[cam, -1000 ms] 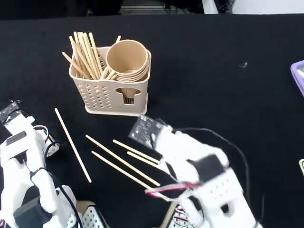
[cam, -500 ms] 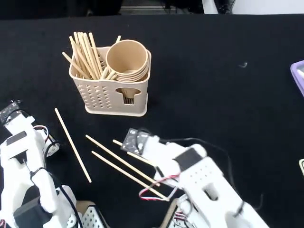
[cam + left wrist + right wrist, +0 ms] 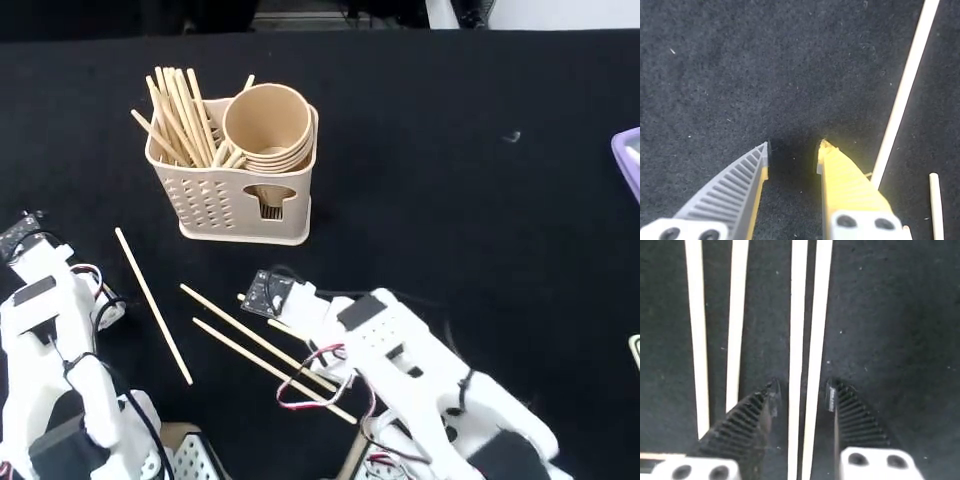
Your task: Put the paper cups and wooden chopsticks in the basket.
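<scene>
Seen from above, the basket (image 3: 230,205) holds stacked cups (image 3: 266,122) and bunched chopsticks (image 3: 180,110), and loose sticks (image 3: 250,332) lie on the black table (image 3: 450,200). Up close, the right claw (image 3: 802,390) stands open astride a pair of sticks (image 3: 807,315). The left claw (image 3: 792,152) is open beside a single stick (image 3: 902,95).

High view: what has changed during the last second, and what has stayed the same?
The right arm came down and swung across over two chopsticks on the table. The right gripper now stands open astride them, with nothing gripped yet. The left gripper, the basket, the paper cups and the other chopsticks kept their places.
</scene>
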### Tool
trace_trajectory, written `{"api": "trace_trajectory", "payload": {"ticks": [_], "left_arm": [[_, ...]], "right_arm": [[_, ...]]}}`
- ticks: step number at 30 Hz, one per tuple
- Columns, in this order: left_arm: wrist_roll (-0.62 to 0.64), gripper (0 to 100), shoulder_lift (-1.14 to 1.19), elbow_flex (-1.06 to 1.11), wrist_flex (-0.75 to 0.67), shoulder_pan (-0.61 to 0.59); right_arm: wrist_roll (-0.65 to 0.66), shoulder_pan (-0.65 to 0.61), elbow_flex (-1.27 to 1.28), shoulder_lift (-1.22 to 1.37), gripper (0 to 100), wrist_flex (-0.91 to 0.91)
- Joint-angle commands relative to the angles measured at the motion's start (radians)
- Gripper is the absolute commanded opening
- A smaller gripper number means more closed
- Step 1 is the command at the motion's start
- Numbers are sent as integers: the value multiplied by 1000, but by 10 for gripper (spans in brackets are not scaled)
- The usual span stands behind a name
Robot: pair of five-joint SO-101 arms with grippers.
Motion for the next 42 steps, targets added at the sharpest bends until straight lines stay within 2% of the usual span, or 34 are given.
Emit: {"api": "trace_trajectory", "payload": {"ticks": [1, 4, 9, 12, 19, 28, 34, 38, 42], "left_arm": [[3, 170, -32, -15, -12, -1], [3, 170, -32, -15, -12, -1], [3, 170, -32, -15, -12, -2], [3, 170, -32, -15, -12, -2], [3, 170, -32, -15, -12, -1], [5, 170, -32, -15, -12, -1], [5, 170, -32, -15, -12, -1], [5, 170, -32, -15, -12, -1], [5, 170, -32, -15, -12, -1]], "right_arm": [[58, -11, -18, 102, 113, 2], [103, 41, -68, 159, 70, 52], [226, 281, -133, 234, 73, 63], [298, 365, -145, 236, 6, 63], [307, 384, -147, 97, 11, 91], [304, 381, -194, -438, 11, 397], [219, 379, -311, -685, 11, 482], [14, 311, -449, -734, 11, 462], [-163, 158, -591, -734, 11, 457]]}}
